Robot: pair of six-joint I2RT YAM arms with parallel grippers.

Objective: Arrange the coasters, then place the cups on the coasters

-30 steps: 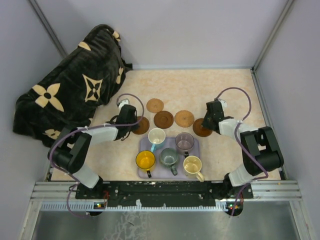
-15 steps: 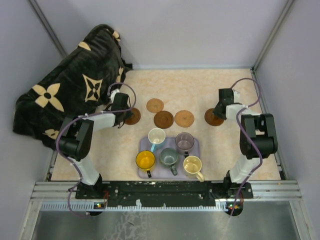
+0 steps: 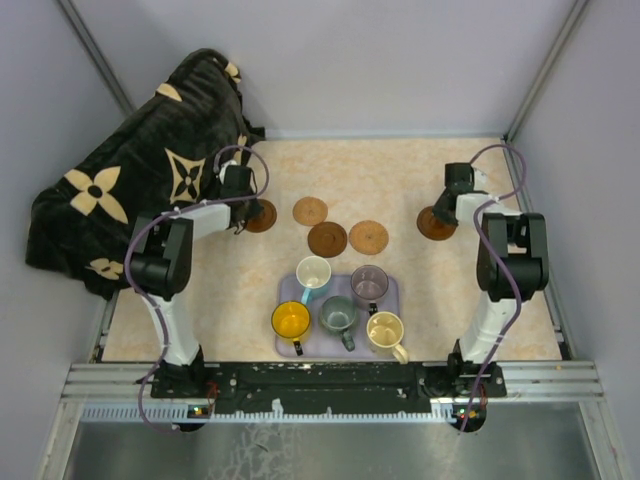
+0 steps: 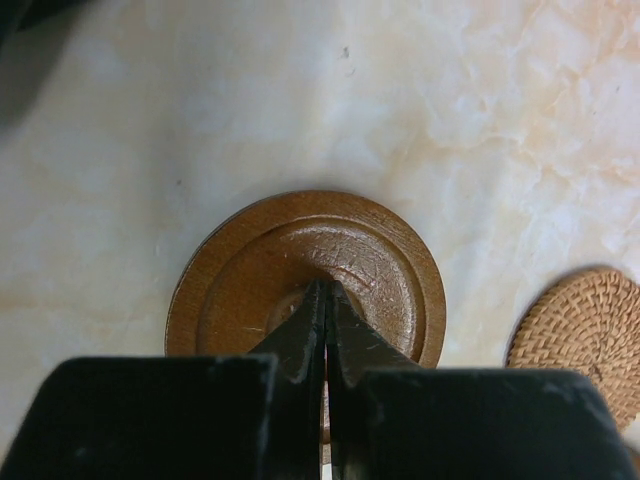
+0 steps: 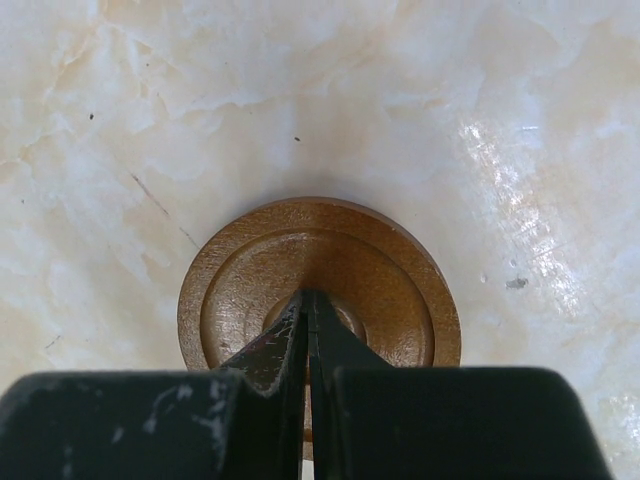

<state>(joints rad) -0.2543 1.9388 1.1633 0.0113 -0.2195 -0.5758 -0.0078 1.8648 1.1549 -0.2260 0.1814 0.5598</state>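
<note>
Left jaws: fully closed, gripping nothing, tips pressing a dark brown round wooden coaster (image 4: 250,270) at the left of the marbled beige counter (image 3: 450,170). Right jaws: likewise, on a matching coaster (image 5: 330,255) at the right. Three more coasters (image 3: 327,239) lie between (unevenly spaced). Arranging is unfinished. All five handled cups (image 3: 338,316) sit on the lavender rectangular tray (image 3: 390,292), none yet placed.

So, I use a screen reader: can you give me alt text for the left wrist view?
The shut left gripper has its tips on the middle of a dark wooden coaster on a pale marbled table. A woven coaster shows at the right edge.
</note>
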